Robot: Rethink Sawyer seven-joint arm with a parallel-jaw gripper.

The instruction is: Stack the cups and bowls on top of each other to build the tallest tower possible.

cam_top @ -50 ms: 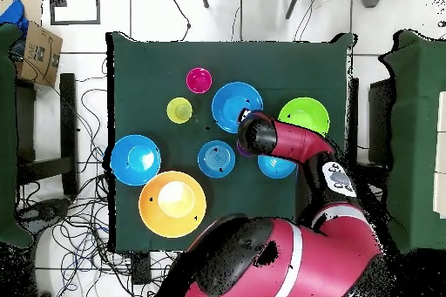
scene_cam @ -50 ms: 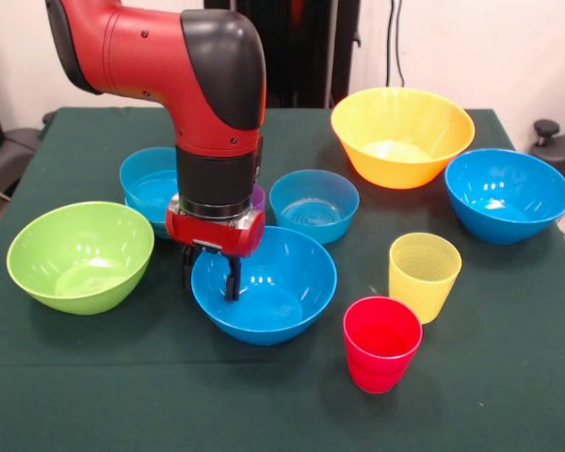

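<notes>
- Bowls lay unstacked on the green tablecloth; I saw the large glossy blue plastic bowl at its middle.
- Gripper straddled that bowl's rim, one finger inside, one outside, not visibly pinching.
- Red ribbed cup and yellow ribbed cup stood right of that bowl.

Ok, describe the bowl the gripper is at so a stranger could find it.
Follow the red arm down to its gripper. Its fingers straddle the far-left rim of a large blue bowl. Unlike the other blue bowls, it sits nearest the front edge, beside the red cup.
</notes>
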